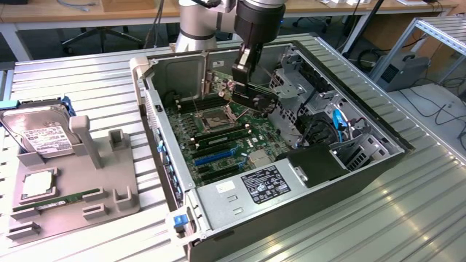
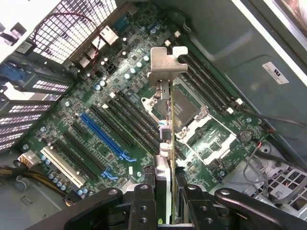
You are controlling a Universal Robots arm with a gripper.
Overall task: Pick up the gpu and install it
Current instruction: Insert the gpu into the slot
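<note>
At the exterior view's left, a grey holder point(image 1: 109, 185) sat on the worktop point(image 1: 95, 82) with a hard drive point(image 1: 40, 134) stood in it and a green memory stick point(image 1: 69, 197) lying nearer. None of that was in play.

In the middle lay the open computer case point(image 1: 156, 109), its motherboard point(image 1: 218, 147) facing up. Over the far part of the board hung the gripper point(image 1: 244, 71), closed partway onto the gpu point(image 1: 255, 101) and pinching the card by its two flat faces. The wrist view showed the gpu point(image 2: 165, 143) edge-on between the fingers point(image 2: 144, 201), its silver bracket point(image 2: 165, 62) at the far end. The card was in the air above the processor socket point(image 2: 184, 108), seated in nothing.

To my eye the step was lining the card up with a slot. The long slots, the blue one point(image 2: 108, 136) among them, lay off to one side of the card, so it needed shifting across, with its edge parallel to the slot and the bracket toward the case's rear wall. Any tilt would risk jamming the connector.

At the exterior view's right, the drive cage point(image 1: 350, 153) and its cables stood close by.
</note>
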